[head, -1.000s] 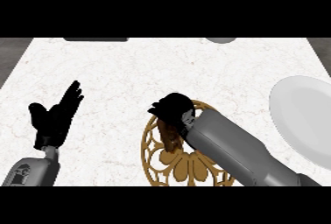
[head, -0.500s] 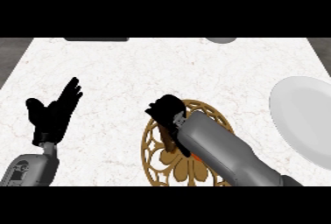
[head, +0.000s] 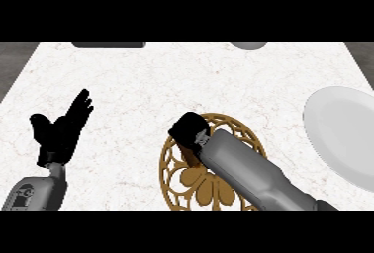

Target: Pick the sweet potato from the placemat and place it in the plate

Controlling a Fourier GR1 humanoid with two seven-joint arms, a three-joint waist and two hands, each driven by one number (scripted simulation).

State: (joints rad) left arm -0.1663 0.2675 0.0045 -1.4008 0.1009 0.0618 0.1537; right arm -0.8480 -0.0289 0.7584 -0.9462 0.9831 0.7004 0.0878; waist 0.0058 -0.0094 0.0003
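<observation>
My right hand (head: 191,129) is over the upper left part of the round golden lattice placemat (head: 191,190). Its fingers are curled down around the sweet potato (head: 190,158). Only a dark brown sliver of the potato shows below the hand, beside the grey forearm. The forearm crosses the placemat from the lower right and hides much of it. The white plate (head: 342,134) lies at the right edge of the counter, well apart from the hand. My left hand (head: 62,132) rests open at the left, fingers up, holding nothing.
The counter top is white marble (head: 182,79). A dark flat object (head: 108,45) and a grey rounded object (head: 250,45) sit at its far edge. Dark floor shows beyond the counter's left and right corners.
My right forearm has swung left, now more upright over the placemat. The hand's fingers have drawn in over the sweet potato. The left hand has hardly moved.
</observation>
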